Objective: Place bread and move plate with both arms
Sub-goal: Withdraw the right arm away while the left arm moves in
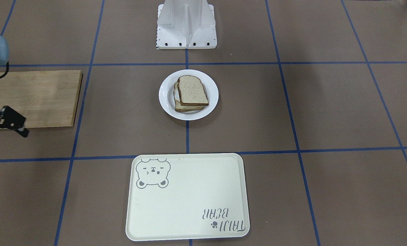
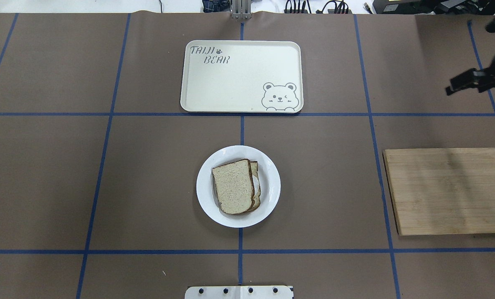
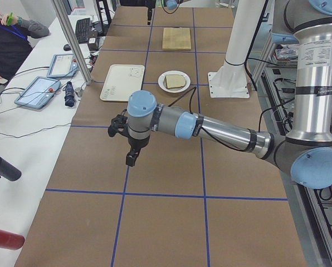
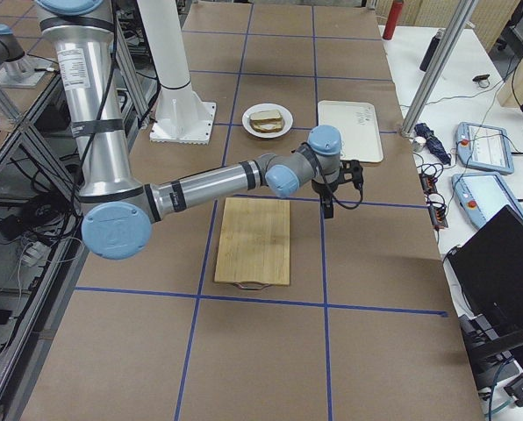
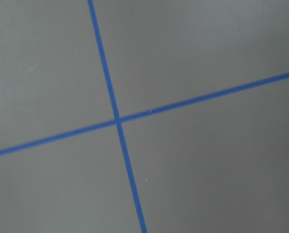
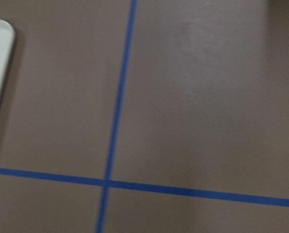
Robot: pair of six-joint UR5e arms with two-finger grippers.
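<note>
The bread (image 1: 192, 90) lies as the top slice on the white plate (image 1: 213, 99) at the table's middle, stacked on a second slice; it also shows in the overhead view (image 2: 233, 187), and a sliver of white shows between the slices. My right gripper (image 1: 9, 136) hangs open and empty near the wooden board's far corner, well away from the plate. My left gripper (image 3: 131, 160) shows only in the exterior left view, pointing down over bare table far from the plate; it is open.
A cream tray (image 2: 231, 83) with a bear drawing lies beyond the plate. A wooden cutting board (image 2: 447, 191) lies on the robot's right side. The white stand (image 1: 186, 24) is behind the plate. Both wrist views show brown table and blue tape, and the right one also shows an edge of the tray.
</note>
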